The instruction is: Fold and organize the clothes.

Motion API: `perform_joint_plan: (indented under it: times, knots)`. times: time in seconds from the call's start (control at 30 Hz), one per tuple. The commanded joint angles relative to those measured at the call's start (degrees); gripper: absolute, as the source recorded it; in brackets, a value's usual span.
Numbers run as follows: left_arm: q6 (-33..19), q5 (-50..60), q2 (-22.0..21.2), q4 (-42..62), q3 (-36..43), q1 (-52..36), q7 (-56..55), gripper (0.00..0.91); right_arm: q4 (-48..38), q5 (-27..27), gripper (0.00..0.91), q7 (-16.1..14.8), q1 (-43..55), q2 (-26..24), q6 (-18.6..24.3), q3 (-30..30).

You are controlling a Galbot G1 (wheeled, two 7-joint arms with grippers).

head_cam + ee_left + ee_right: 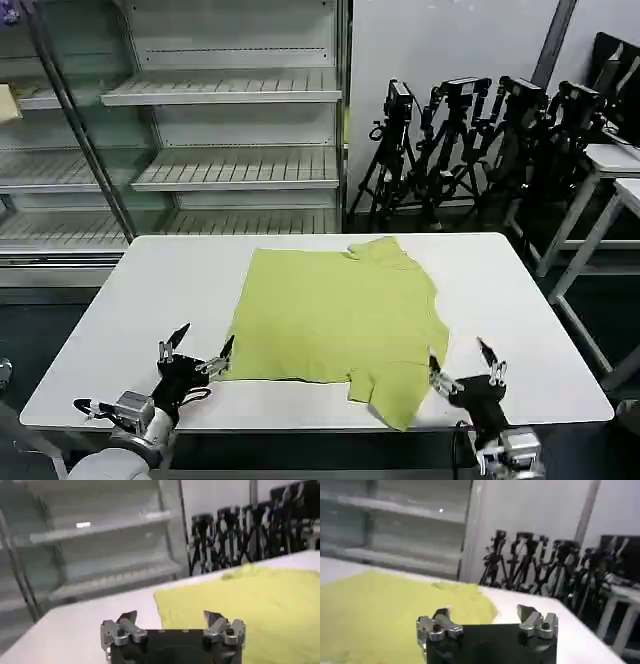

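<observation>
Lying between hands: T-shirt [335, 318]

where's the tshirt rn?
Head view: the T-shirt lies flat mid-table, near edge between the open left gripper and open right gripper.

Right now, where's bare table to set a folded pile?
Widest bare patch: the table on the robot's left of the T-shirt. Another on its right, up to the edge. Thin strip behind the T-shirt. Front edge is crowded: left claw and right claw, both open.
</observation>
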Motion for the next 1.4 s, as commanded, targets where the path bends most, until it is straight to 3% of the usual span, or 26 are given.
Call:
perform_joint_plan:
  times: [0.03,0.23,0.7,1.1,1.13,1.17,1.2,1.23,1.27,1.4]
  knots:
    - [8.95,-7.82,2.11,-2.22,0.14,1.90,-4.18,0.907,3.43,-1.17,0.907,1.44,-7.32,-0.66,-3.85,-3.47]
    - [8.94,-9.04,1.83,1.07,2.17,1.49,-5.53,0.907,2.91,-0.48,0.907,2.71,-6.67,-0.07,-5.77,-4.40]
    - [8.92,-9.70,1.61,2.10,3.07,-0.21,-5.44,0.907,-0.12,-0.29,0.907,4.08,-4.76,0.96,-5.54,-6.57]
    - [8.89,-8.90,0.87,4.11,3.48,-1.01,-5.25,0.907,-3.20,-0.73,0.907,4.14,2.26,2.34,-10.10,-11.29]
    - [8.89,-8.79,0.82,4.04,3.43,-0.96,-5.24,0.806,-3.30,-0.73,0.806,4.15,2.70,2.42,-10.38,-11.43]
    - [8.88,-8.67,0.78,3.99,3.37,-0.90,-5.26,0.262,-3.16,-0.52,0.584,4.16,2.89,2.43,-11.29,-11.47]
    - [8.88,-8.63,0.79,4.05,3.34,-0.91,-5.24,0.060,-3.10,-0.25,0.302,4.17,2.97,2.40,-11.62,-11.46]
    - [8.89,-8.59,0.79,4.05,3.34,-0.89,-5.14,0.010,-3.14,0.54,0.081,4.17,3.10,2.27,-11.72,-11.34]
    - [8.88,-8.58,0.78,4.11,3.37,-0.90,-5.07,0.010,-3.22,0.86,0.000,4.10,3.16,2.19,-11.88,-11.21]
    - [8.88,-8.62,0.52,4.03,3.61,-0.78,-4.35,0.010,-3.11,3.45,0.000,4.07,3.48,1.82,-12.64,-10.71]
